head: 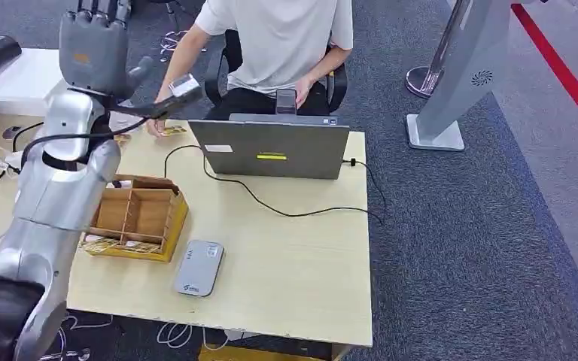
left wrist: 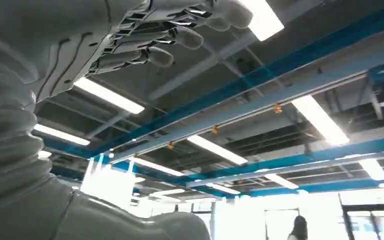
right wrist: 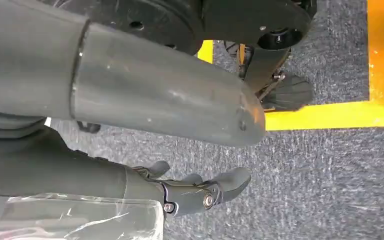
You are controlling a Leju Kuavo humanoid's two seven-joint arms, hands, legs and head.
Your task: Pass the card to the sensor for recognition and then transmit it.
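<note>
Here you see one raised left hand, fingers pointing up and spread apart, holding nothing; the left wrist view shows those fingers slightly curled against the ceiling lights. Beyond the fingertips, one seated person in a white shirt reaches a hand onto the one pale wooden table, touching the small yellowish card. Below the fingers stand one open wooden compartment box, one flat grey sensor pad just beside it, and one grey laptop. The right hand hangs over grey carpet, fingers loosely curled, empty.
</note>
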